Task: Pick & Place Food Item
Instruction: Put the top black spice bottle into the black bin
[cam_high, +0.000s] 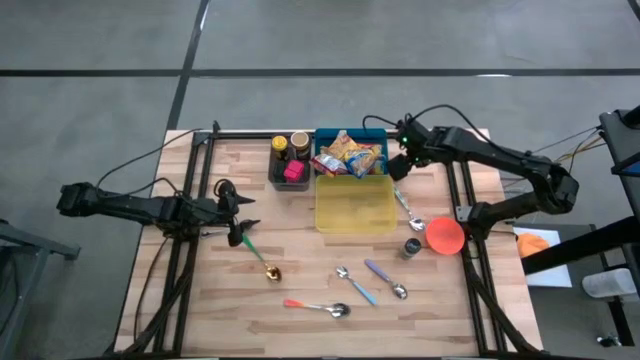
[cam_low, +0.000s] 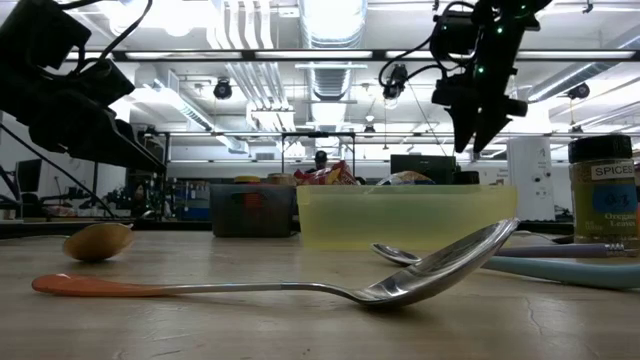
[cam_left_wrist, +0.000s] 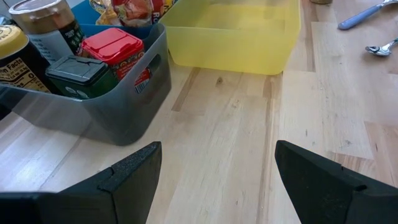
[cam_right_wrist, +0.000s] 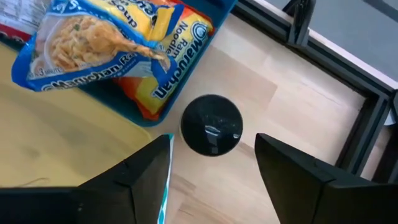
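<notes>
**Bright overhead light, soft shadows**

Evenly lit from above; faint shadows on the desk (cam_high: 300, 250). Strong glare from ceiling lamps (cam_low: 335, 20) in the low view, arms there mere silhouettes. Highlights on the nearest spoon (cam_low: 400, 275). Slightly blurred, dark fingers (cam_left_wrist: 130, 177) up close.

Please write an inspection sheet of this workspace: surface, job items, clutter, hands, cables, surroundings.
Surface: pale wooden slat table, bare between items.
Job's things: ramen noodle packets in the blue plastic bin; empty yellow translucent tub beside it.
Clutter: grey bin of spice jars, orange round bowl, scattered metal spoons, small black round cap.
Hands: left hand open, empty, over the table's left part; right hand open, empty, at the blue bin's edge.
Cables: black cables trail off the table.
Surroundings: grey floor; workshop room behind.
</notes>
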